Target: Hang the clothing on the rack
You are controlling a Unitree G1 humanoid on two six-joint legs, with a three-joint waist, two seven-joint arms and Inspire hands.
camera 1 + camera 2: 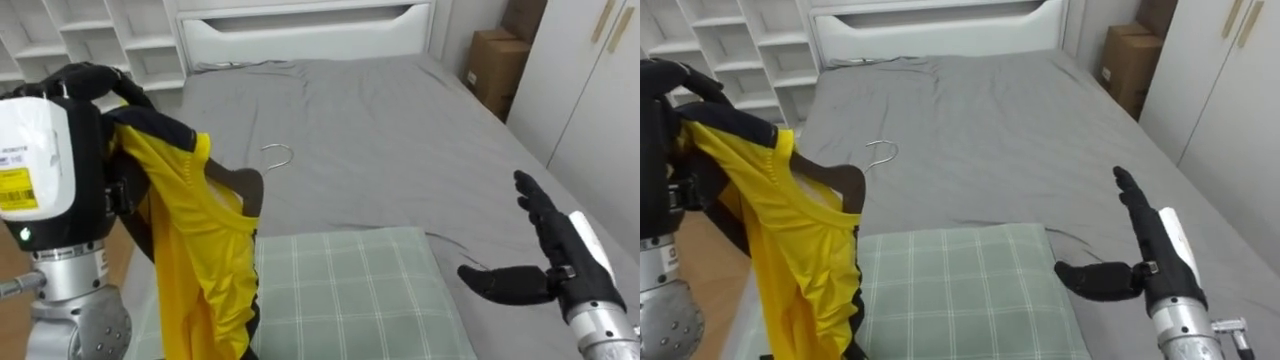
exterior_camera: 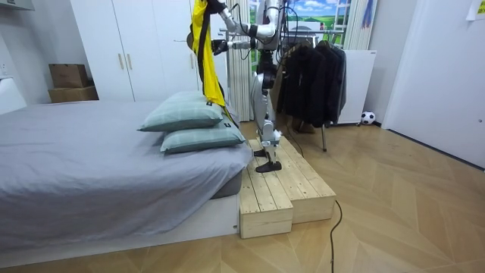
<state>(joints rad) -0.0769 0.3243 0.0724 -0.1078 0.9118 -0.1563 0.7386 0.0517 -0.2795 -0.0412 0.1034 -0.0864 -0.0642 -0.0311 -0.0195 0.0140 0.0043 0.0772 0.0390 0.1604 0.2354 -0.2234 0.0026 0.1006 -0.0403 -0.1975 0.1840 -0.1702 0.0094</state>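
A yellow garment with dark trim (image 1: 195, 245) hangs in front of me over the bed's near edge. My left hand (image 1: 98, 82) is raised at the upper left, its fingers curled round the garment's top. A dark wooden hanger (image 1: 243, 186) sits inside the neck opening, with its metal hook (image 1: 277, 153) sticking out to the right. My right hand (image 1: 545, 255) hovers open at the lower right above the bed, thumb spread, holding nothing. In the room view I stand on a wooden platform (image 2: 282, 182) beside the bed, holding the garment (image 2: 203, 45) high.
A green checked pillow (image 1: 350, 295) lies right below the garment on the grey bed (image 1: 400, 130). White shelves (image 1: 110, 35) stand at the left, a cardboard box (image 1: 495, 62) and wardrobe doors (image 1: 590, 90) at the right. A rack of dark clothes (image 2: 318, 76) stands behind me.
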